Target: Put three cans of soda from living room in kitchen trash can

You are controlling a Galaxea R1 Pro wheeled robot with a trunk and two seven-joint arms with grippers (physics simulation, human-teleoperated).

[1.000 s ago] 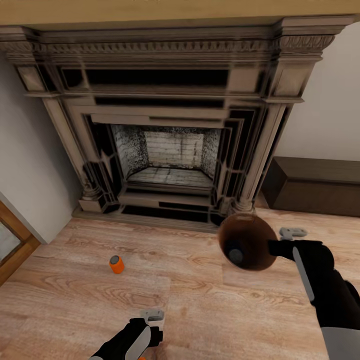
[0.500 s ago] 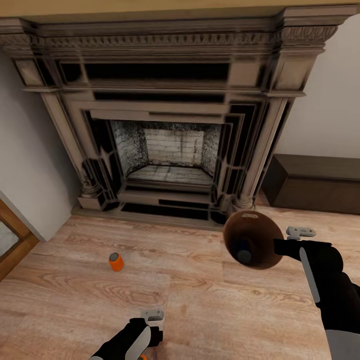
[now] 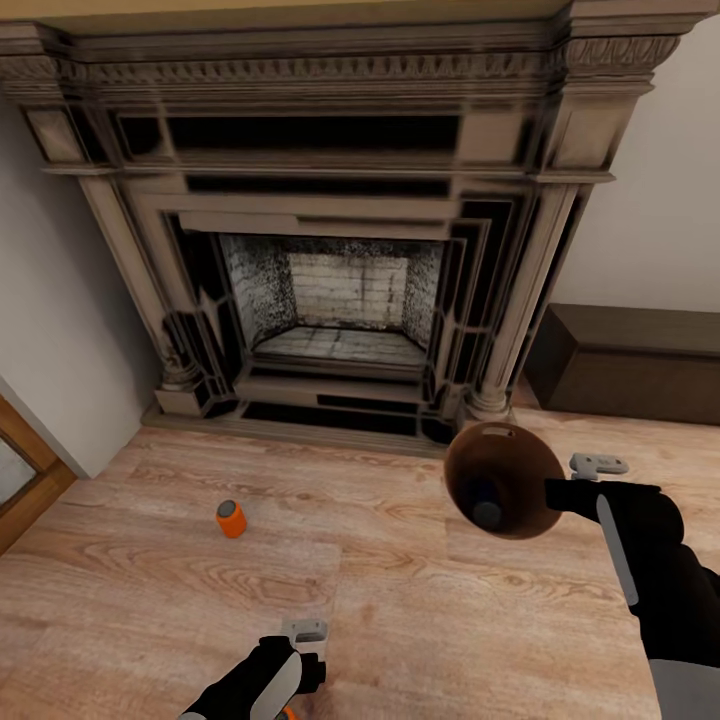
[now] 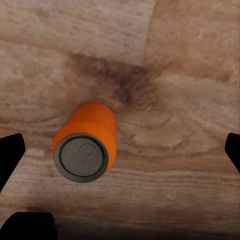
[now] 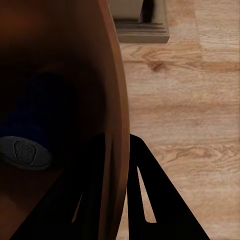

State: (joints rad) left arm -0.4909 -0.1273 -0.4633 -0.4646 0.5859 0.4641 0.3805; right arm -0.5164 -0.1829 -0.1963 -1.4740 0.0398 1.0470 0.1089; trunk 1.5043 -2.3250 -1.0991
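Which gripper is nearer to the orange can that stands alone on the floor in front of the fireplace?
Left. The left gripper hangs over the floor just on the near side of that orange can; the right gripper is across the floor, holding the trash can.

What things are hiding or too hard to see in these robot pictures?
- Blue soda can inside the round copper-brown bin: head view shows just its grey top; the dark inside hides its body.
- Orange soda can under the left gripper: in the head view the arm and bottom edge cover nearly all of it.
- Right gripper: the bin's wall hides part of its fingers.
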